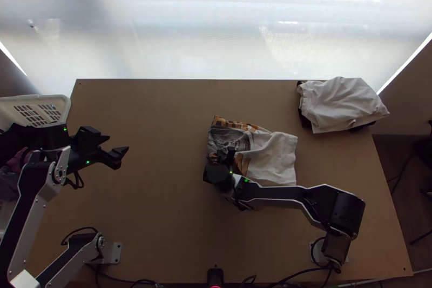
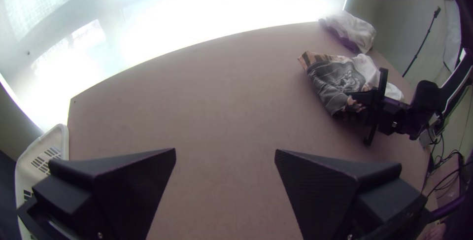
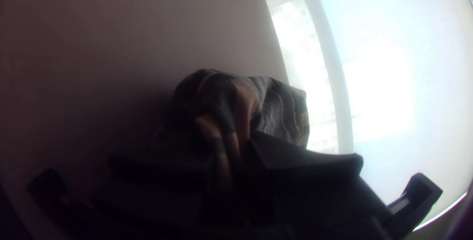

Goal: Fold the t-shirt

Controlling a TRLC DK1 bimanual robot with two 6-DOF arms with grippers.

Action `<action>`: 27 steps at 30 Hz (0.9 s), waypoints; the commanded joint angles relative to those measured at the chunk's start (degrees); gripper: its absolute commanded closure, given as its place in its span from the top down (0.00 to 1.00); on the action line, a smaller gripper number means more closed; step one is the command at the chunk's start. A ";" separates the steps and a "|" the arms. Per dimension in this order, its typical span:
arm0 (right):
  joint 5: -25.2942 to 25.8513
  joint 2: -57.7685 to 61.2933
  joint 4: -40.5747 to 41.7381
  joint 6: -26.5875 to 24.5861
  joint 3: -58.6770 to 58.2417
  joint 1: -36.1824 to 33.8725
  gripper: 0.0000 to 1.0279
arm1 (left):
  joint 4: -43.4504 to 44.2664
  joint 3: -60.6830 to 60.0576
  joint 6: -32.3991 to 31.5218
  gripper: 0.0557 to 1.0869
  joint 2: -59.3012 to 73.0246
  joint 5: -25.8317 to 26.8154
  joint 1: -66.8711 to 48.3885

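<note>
On the wooden surface (image 1: 151,180), a bit to the right of the middle, lies the t-shirt (image 1: 275,153). It is rumpled, with a grey and orange picture part at one side and a plain white part at the other. The right gripper (image 1: 222,155) is at the picture side, and it pinches a bunched bit of the cloth between its fingers. The left gripper (image 1: 116,150) is spread wide, well apart from the shirt, with nothing in it.

I think the job now is to put this side neatly in place. It would be good to lift the pinched bit just a little, move it slowly, and lay it down before letting go. A hard tug could drag the whole shirt along or make more creases. The left gripper could help by holding another corner, so the cloth gets pulled smooth.

By the far right corner of the surface sits a pile of cloth (image 1: 343,104), pale on top with something dark under it. A white basket (image 1: 66,105) with holes is at the left side. Past the far edge is a big bright window (image 2: 207,18), and a thin black stand (image 2: 421,48) is by the wall.
</note>
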 commanded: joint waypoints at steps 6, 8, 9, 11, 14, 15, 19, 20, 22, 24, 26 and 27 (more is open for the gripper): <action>-0.89 -8.60 0.33 0.56 0.53 -2.21 0.03 | -0.24 2.69 -0.17 0.95 1.68 0.09 -0.57; -0.97 -10.00 -0.64 0.47 0.80 -2.83 0.03 | -0.24 3.30 -0.52 0.95 2.03 0.09 -0.74; -1.06 -10.71 -0.90 0.47 0.88 -3.27 0.03 | -0.24 3.48 -0.78 0.95 2.30 0.09 -0.92; -1.15 -11.94 -1.17 0.56 0.97 -3.79 0.03 | -0.24 3.57 -1.05 0.95 2.65 0.09 -1.36; -1.33 -14.22 -2.66 1.88 1.59 -4.14 0.03 | -0.24 3.66 -1.49 0.95 3.00 0.09 -2.15; -1.77 -15.10 -4.07 3.11 2.11 -4.14 0.03 | -0.24 3.66 -1.49 0.95 3.09 0.00 -2.24; -2.73 -18.00 -9.78 7.15 4.93 -4.23 0.03 | -0.24 3.48 -1.49 0.95 3.88 0.00 -2.24; -3.17 -18.53 -10.84 7.94 5.72 -4.58 0.03 | -0.24 3.48 -1.49 0.95 3.88 0.00 -2.24; -4.05 -19.50 -12.95 9.52 7.56 -5.90 0.03 | -0.24 3.66 -1.57 0.95 3.97 -0.09 -2.24; -5.63 -19.85 -15.67 11.72 9.85 -7.92 0.03 | -0.24 3.83 -1.57 0.95 4.14 -0.35 -2.15; -6.77 -19.85 -16.99 12.69 12.13 -10.03 0.03 | -0.33 4.09 -1.84 0.95 4.67 -0.61 -2.15; -7.48 -19.85 -17.08 12.69 13.10 -10.91 0.03 | -0.33 4.36 -2.10 0.95 4.84 -0.70 -2.15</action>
